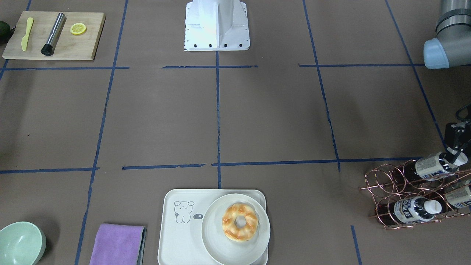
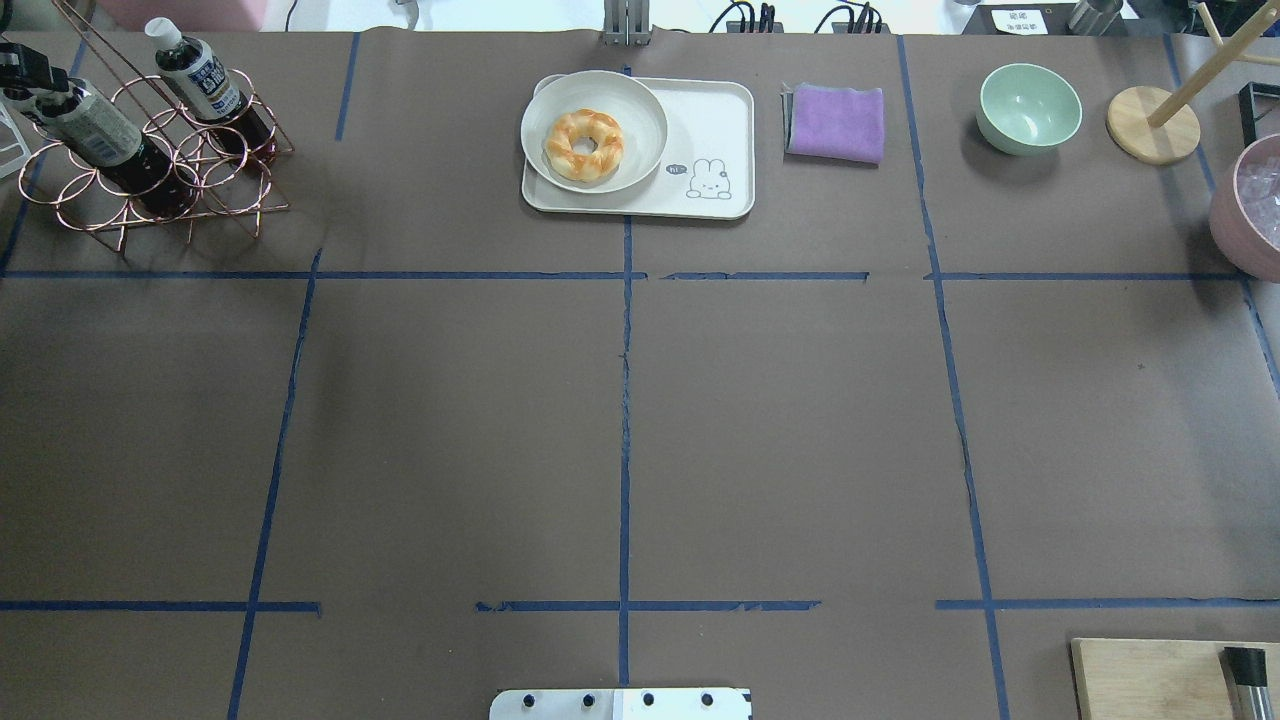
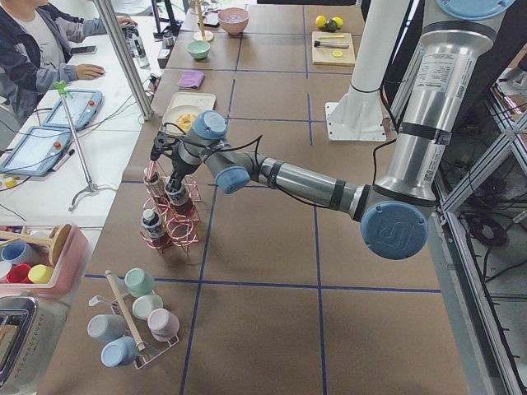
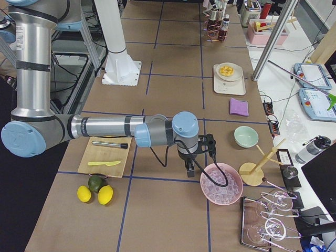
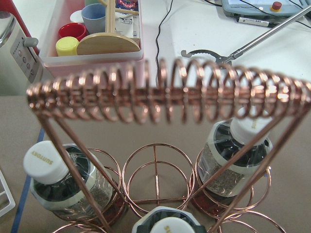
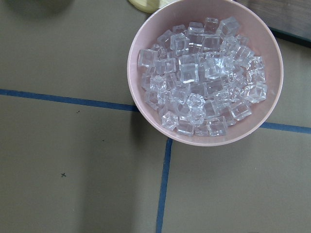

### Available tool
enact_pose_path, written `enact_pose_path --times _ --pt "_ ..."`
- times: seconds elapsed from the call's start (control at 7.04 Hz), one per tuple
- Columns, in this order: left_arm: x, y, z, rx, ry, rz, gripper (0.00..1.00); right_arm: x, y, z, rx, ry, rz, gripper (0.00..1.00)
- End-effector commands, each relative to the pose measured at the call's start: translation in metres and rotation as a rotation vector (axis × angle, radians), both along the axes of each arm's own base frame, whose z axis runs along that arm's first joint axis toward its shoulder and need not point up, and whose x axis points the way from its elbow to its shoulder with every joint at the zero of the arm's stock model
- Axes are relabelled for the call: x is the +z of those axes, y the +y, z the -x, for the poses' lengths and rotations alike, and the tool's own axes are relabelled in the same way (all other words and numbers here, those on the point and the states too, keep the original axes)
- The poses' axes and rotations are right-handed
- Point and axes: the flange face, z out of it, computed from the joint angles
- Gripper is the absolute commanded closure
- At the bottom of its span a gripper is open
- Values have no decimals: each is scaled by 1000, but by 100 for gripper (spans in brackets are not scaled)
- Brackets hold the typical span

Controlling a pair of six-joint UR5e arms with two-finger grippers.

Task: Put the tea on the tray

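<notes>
Three tea bottles lie in a copper wire rack (image 1: 390, 180) at the table's far left end. The upper bottle (image 1: 434, 166) points its white cap at my left gripper (image 1: 459, 152). The fingers stand on either side of the cap and grip it. The bottle rests in the rack. In the left wrist view its cap (image 5: 167, 225) is at the bottom centre. The cream tray (image 1: 176, 239) with a small line-drawn animal is at the table's far edge, mid-table. My right gripper (image 4: 190, 168) hangs over a pink bowl; it is open.
A round white plate (image 1: 213, 235) with a donut (image 1: 240, 222) covers the tray's half away from the drawing. A purple cloth (image 1: 117, 244) and a green bowl (image 1: 20, 243) lie beside the tray. A wooden board (image 1: 55, 35) holds utensils. The pink bowl (image 6: 204, 73) holds ice cubes.
</notes>
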Motion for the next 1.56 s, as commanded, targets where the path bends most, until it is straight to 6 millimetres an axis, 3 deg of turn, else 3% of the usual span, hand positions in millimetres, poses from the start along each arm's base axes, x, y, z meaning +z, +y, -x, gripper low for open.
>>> enact_pose_path --times 0.0,0.43,0.85,1.14,1.28,1.42 --pt "-32 10 20 -23 -2 15 94 1 1 0 0 -2 3 0" --pt "-67 22 37 -48 1 0 94 4 4 0 0 0 9 0" --pt "-134 61 37 -37 4 18 95 5 6 0 0 0 12 0" --pt "-173 86 -24 13 29 34 95 5 6 0 0 0 12 0" --pt "-196 89 -67 -17 48 56 95 5 6 0 0 0 12 0" --pt "-230 95 -123 -31 31 74 95 5 6 0 0 0 10 0"
